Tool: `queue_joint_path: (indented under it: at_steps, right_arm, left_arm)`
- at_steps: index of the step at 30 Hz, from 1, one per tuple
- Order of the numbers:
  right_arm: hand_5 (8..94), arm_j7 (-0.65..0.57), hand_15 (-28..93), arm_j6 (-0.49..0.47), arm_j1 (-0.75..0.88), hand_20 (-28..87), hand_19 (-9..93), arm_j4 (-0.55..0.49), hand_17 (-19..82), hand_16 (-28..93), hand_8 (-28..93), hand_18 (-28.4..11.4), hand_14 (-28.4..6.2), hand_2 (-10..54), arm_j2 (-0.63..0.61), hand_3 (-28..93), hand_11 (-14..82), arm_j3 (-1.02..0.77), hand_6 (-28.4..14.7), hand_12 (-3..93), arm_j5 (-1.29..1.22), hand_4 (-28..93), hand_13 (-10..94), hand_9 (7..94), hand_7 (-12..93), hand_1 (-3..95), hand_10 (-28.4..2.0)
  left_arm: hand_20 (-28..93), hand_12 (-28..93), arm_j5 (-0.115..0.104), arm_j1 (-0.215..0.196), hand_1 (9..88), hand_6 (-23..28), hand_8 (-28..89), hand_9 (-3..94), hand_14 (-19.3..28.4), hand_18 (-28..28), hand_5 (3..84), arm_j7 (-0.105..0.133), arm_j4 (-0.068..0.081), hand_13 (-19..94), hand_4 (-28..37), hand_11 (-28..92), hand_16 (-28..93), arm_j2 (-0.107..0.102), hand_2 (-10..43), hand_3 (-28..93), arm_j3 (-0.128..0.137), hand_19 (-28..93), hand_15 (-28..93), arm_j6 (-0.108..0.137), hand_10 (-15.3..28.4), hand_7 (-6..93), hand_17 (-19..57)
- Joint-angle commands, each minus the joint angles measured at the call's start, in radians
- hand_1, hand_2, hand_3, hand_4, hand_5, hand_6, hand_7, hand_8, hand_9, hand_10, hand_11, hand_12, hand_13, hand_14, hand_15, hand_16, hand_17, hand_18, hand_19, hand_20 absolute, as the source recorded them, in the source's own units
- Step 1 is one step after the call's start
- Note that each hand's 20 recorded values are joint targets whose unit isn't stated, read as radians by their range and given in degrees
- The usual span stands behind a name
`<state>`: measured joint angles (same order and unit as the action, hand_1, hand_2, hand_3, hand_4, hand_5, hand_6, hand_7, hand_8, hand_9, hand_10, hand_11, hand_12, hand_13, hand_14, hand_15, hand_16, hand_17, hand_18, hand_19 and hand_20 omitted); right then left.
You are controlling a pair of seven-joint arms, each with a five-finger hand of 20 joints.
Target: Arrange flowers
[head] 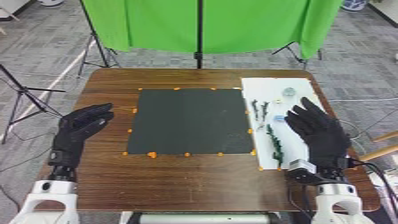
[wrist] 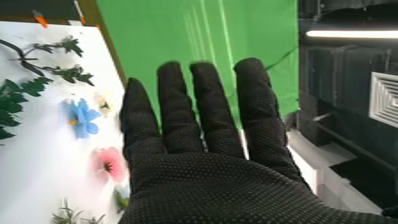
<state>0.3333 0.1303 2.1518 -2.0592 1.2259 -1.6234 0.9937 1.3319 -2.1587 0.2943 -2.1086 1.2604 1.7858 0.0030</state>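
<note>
In the head view, the long green leafy stem (head: 276, 145) lies on the white sheet (head: 266, 87), by the right edge of the brown tabletop (head: 191, 187). It runs the long way, from far edge toward near edge, and its near end leans a bit to the right edge. Two thin dark stems (head: 255, 107) lie farther off, side by side, and run nearly the same way. The blue flower (head: 280, 118) is near the right hand (head: 318, 131). That hand is over the right side of the sheet, wide open with straight fingers, and has nothing in it. It hides part of the sheet. The left hand (head: 82, 122) is by the left edge, loose and a little bent, with nothing in it. A dark square mat (head: 191, 120) with orange bits round it lies in the middle. Past the far edge hang a green cloth (head: 155, 25) and thin black stands (head: 91, 30) on a gray floor (head: 44, 55).

In the right wrist view, the right hand (wrist: 222, 187) is flat and empty. The blue flower and a pink flower (wrist: 109, 165) lie on the white sheet. The hand partly hides a green leaf (wrist: 121, 199). Big dark leaves (wrist: 11, 102) and a small sprig (wrist: 67, 217) are cut off. A bright lamp (wrist: 351, 34) is on.
</note>
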Motion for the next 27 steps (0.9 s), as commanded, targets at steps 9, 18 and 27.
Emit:
queue_joint_path:
  at_steps: [9, 18, 27]
  right_arm:
    - [39.0, 0.018, 7, 0.095, 0.034, 27, 7, -0.014, 17, 21, -8, -16.2, -14.0, -9.5, -0.018, 76, 2.8, 0.012, -0.8, 15.6, -0.014, -22, 27, 34.2, 14, 5.6, -14.5]
    - [43.4, -0.269, 28, 0.342, -0.006, 49, 51, -0.073, 19, 29, -8, -20.3, -17.4, -9.5, -0.092, 67, 10.7, 0.055, -4.3, 21.4, 0.571, -28, 43, 43.2, 15, 8.5, -15.9]
    - [54.5, -0.654, 67, 0.284, -0.011, 60, 78, -0.151, 32, 29, -7, -23.8, -17.8, -9.5, -0.163, 65, 25.4, 0.082, -7.6, 25.7, 1.134, -28, 58, 57.3, 14, 21.8, -18.9]
  left_arm:
    - [21, 14, -0.034, -0.041, 34.7, 3.9, -6, 52.3, 18.4, 12.7, 54.1, 0.008, 0.003, 41, -12.6, 24, 1, 0.013, -8.7, 63, 0.003, 8, 24, 0.007, 14.0, 18.2, 9.4]
    - [21, 14, -0.012, -0.043, 34.8, 3.9, -6, 52.2, 18.4, 12.7, 54.0, -0.011, 0.0, 41, -12.8, 24, 1, 0.007, -8.8, 63, 0.007, 8, 24, 0.002, 13.7, 18.2, 9.3]
    - [21, 14, -0.001, -0.057, 34.9, 3.9, -6, 52.2, 18.3, 12.7, 54.0, -0.023, -0.01, 41, -12.8, 24, 1, 0.0, -8.8, 63, 0.014, 8, 24, 0.012, 13.7, 18.1, 9.2]
